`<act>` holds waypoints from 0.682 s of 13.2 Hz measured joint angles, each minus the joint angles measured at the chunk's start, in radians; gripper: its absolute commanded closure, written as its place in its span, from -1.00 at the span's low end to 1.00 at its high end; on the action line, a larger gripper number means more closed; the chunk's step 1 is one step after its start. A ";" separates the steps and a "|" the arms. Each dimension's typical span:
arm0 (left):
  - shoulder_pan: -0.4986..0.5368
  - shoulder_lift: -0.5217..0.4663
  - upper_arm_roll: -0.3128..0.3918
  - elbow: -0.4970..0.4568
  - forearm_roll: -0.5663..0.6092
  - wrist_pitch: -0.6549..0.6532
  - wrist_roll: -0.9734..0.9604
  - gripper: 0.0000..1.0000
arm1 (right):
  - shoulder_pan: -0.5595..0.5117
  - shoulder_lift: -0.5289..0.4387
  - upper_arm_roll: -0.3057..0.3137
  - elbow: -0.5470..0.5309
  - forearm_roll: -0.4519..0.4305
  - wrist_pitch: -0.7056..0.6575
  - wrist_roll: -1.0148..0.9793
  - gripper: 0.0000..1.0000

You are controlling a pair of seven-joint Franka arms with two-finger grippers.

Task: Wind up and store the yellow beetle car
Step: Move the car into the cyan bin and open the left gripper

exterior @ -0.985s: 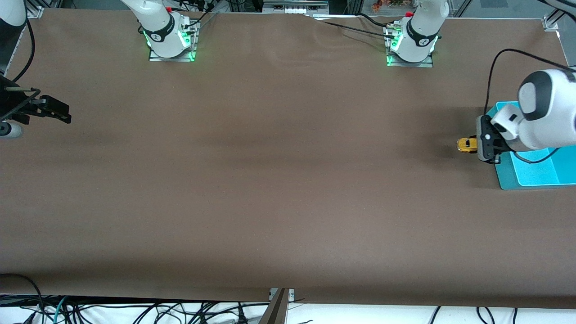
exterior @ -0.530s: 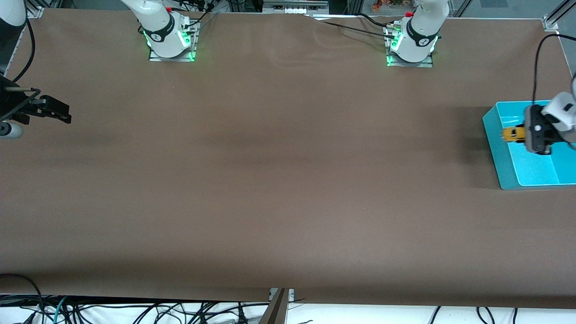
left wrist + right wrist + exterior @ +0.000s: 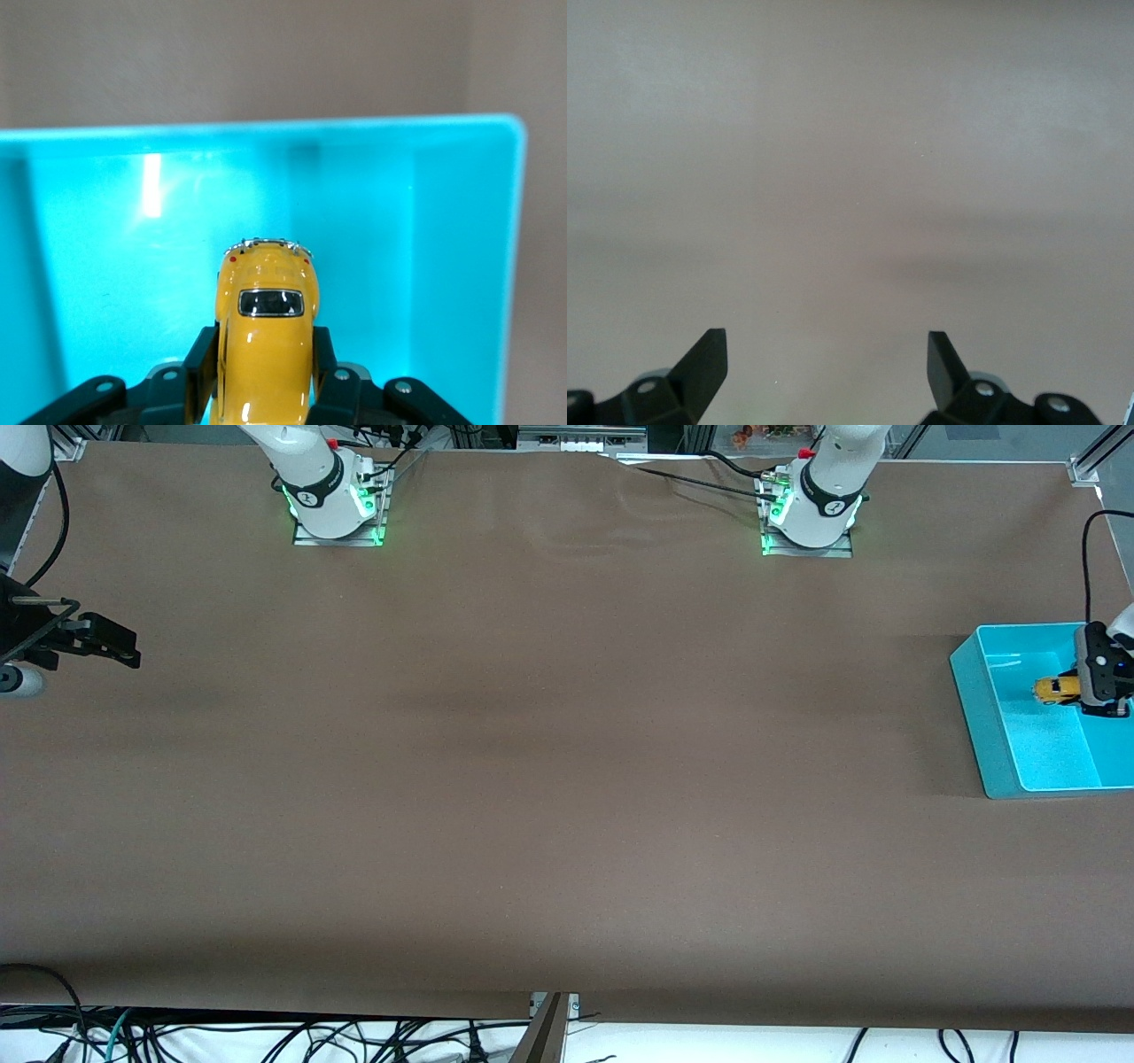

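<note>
**Fig.: Car carried from worktop edge to over the bin**

Since the earlier frames the left tool [image 3: 1074, 689] has travelled from just beside the turquoise bin [image 3: 974, 691], on the side toward the right arm's end, to a position over the bin's interior, taking the yellow beetle car [image 3: 1054, 689] with it. One sec. ago the car hung over bare brown worktop [image 3: 549, 779]; half a sec. ago it was crossing the bin wall; now it sits over the bin floor, approx. mid-way along the part of the bin seen in front view.

Left tool: clenched on the car. In left wrist view the two black fingers [image 3: 202, 359] press the car's flanks, one each side, w/ the car's [image 3: 266, 341] rounded yellow roof, dark window and chrome bumper projecting past the fingertips, pointing at the bin's inner wall [image 3: 266, 150]. The wheels hang clear of the bin floor.

Bin: open-topped, at the left arm's end of the worktop, partly cut by the frame edge in front view. Contents other than the car not seen.

Right tool [image 3: 111, 646]: waits at the right arm's end, over bare worktop, released; in right wrist view its fingertips [image 3: 704, 359] stand wide apart w/ nothing between them.
</note>
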 measured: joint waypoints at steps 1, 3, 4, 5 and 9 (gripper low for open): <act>0.016 0.022 0.000 -0.026 0.000 0.053 0.008 0.72 | 0.000 0.000 0.000 0.000 0.000 0.000 0.000 -1.00; 0.024 0.082 -0.001 -0.045 0.000 0.126 0.013 -0.31 | 0.000 0.000 0.000 0.000 0.000 0.000 0.000 -1.00; 0.026 0.109 -0.001 -0.045 0.000 0.146 0.013 -0.99 | 0.000 0.000 0.000 0.000 0.000 0.000 0.000 -1.00; 0.029 0.127 -0.001 -0.044 0.000 0.157 0.013 -1.00 | 0.000 0.000 0.000 0.000 0.000 0.000 0.000 -1.00; 0.039 0.115 -0.015 -0.020 0.000 0.153 0.031 -1.00 | 0.000 0.000 0.000 0.000 0.000 0.000 0.000 -1.00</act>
